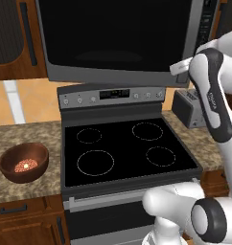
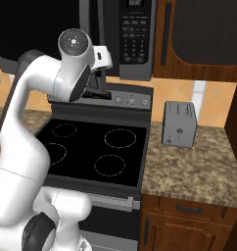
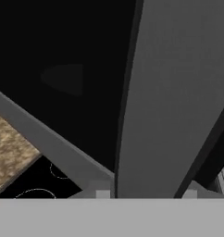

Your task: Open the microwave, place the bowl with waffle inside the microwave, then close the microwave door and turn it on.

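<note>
The microwave point(image 1: 122, 40) hangs above the stove, and its keypad point(image 2: 135, 39) is on the right. The microwave door point(image 1: 113, 33), black glass in a grey frame, stands partly open. My gripper point(image 3: 146, 193) is raised at the door's right edge. It is open, with one fingertip point(image 3: 102, 193) on each side of the door's grey vertical handle strip point(image 3: 169, 102). I cannot tell whether the tips touch the strip. The reddish-brown bowl point(image 1: 23, 162) sits on the counter left of the stove, with the waffle point(image 1: 26, 166) inside it.
Under the microwave is a black-topped stove point(image 1: 127, 148) with a grey control panel point(image 1: 113, 95). A grey toaster point(image 2: 179, 125) stands on the granite counter point(image 2: 199, 166) to the right. Wooden cabinets flank the microwave. My own arm crosses in front of the stove.
</note>
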Controlling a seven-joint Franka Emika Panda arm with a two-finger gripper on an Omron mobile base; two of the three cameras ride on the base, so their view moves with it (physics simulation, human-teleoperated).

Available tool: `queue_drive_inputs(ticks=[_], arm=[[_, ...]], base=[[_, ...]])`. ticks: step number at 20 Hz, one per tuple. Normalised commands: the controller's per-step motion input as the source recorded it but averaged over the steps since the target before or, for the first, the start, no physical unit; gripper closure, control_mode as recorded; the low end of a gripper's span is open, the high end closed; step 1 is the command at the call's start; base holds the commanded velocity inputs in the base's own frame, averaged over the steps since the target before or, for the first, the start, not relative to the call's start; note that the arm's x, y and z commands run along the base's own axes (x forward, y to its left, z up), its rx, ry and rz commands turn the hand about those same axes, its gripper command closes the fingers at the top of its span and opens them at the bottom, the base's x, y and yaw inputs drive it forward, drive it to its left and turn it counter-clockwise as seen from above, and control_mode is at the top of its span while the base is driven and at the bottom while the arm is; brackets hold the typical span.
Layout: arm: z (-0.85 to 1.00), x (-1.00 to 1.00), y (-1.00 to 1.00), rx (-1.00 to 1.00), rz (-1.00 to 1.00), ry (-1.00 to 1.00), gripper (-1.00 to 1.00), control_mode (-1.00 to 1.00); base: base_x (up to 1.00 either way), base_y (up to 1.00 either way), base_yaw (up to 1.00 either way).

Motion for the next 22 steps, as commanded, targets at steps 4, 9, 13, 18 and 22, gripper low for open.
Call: queue_drive_inputs(ticks=[4, 9, 13, 18, 22], arm=[[-0.01, -1.0, 1.0, -0.15, 0.0, -0.03, 1.0, -1.0], [-0.08, -1.0, 1.0, -0.2, 0.0, -0.04, 1.0, -1.0], [-0.16, -1.0, 1.0, -0.21, 0.0, 0.0, 1.0, -1.0], [-0.17, -1.0, 1.0, -0.14, 0.0, 0.0, 1.0, -1.0], [-0.17, -1.0, 0.38, -0.03, 0.04, 0.0, -1.0, -1.0]], base=[[0.0, 0.0, 0.0], [0.0, 0.0, 0.0], [0.0, 0.0, 0.0], [0.0, 0.0, 0.0], [0.0, 0.0, 0.0]])
